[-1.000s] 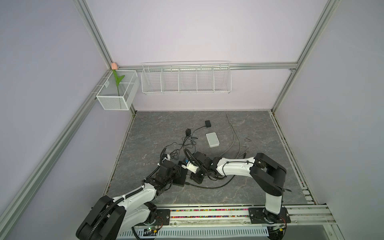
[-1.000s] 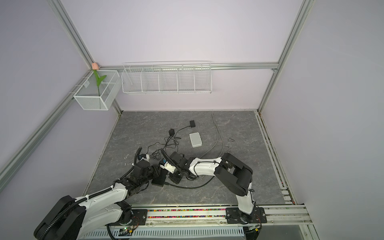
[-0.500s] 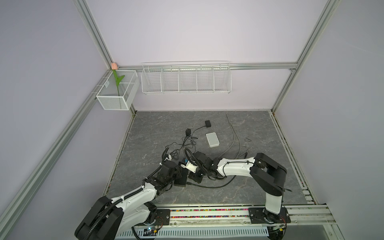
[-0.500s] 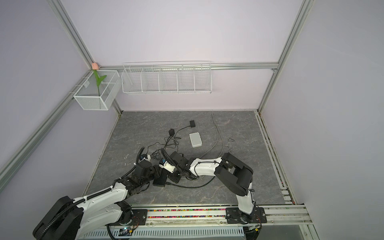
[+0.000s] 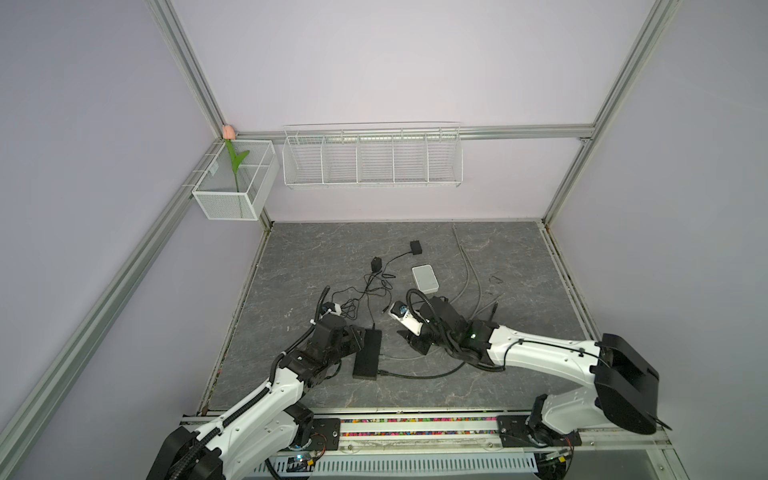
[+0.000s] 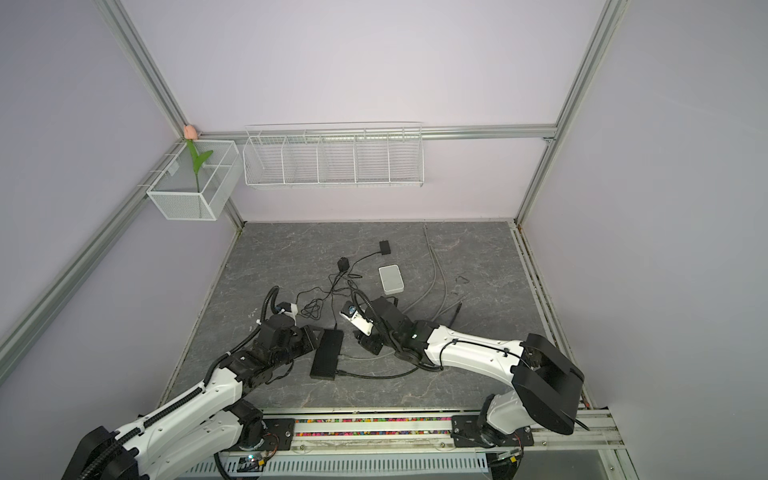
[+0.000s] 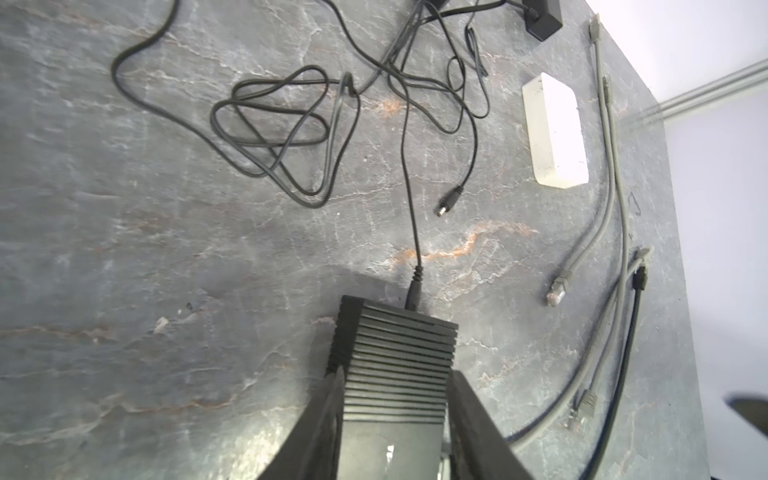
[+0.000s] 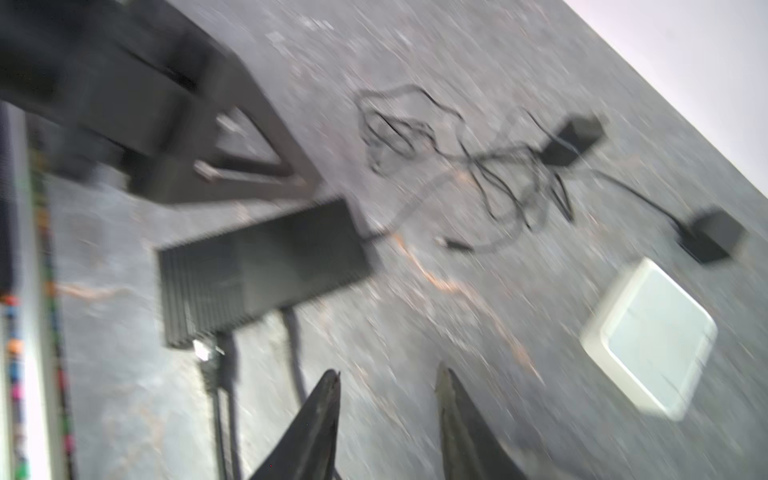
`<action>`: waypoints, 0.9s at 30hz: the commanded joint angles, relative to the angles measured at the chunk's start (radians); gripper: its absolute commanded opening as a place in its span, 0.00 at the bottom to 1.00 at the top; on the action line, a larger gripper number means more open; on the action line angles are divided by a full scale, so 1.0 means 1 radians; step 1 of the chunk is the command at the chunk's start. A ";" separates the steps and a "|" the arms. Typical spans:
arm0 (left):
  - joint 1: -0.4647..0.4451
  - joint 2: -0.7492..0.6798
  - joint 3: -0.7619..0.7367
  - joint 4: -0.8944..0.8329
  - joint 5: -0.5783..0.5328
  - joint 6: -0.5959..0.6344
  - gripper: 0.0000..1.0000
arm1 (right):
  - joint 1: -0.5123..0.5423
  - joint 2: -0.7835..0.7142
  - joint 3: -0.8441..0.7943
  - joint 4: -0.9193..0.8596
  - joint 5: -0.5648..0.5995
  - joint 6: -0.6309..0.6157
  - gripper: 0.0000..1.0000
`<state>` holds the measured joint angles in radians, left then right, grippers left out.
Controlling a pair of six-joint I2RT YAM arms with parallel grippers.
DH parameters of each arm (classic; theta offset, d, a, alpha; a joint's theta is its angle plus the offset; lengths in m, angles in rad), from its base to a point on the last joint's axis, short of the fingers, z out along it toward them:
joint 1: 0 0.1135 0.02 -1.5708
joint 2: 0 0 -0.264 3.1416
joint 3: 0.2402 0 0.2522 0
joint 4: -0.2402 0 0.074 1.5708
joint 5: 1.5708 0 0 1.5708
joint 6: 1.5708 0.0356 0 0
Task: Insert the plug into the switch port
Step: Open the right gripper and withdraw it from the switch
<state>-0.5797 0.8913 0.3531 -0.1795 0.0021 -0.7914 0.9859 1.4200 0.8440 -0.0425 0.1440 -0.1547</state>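
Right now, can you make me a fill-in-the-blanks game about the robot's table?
The left pincer has a finger each side of the ___ ribbed switch box.
The right pincer is open and holds ___.
The flat rectangular plastic box near the loose cables is coloured ___.
Missing words: black; nothing; white.

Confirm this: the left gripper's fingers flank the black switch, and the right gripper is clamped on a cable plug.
Wrong on the right gripper: it is open and empty, as the right wrist view shows. The left gripper does flank the black switch.
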 commanded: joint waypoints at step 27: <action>-0.385 0.303 0.268 -0.047 -0.123 -0.017 0.65 | -0.264 0.025 0.078 -0.163 0.036 0.165 0.56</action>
<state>-0.9565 1.1210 0.6003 -0.2619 -0.1108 -0.7639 0.7208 1.4372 0.8810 -0.2070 0.2089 -0.0204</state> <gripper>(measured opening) 0.654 0.563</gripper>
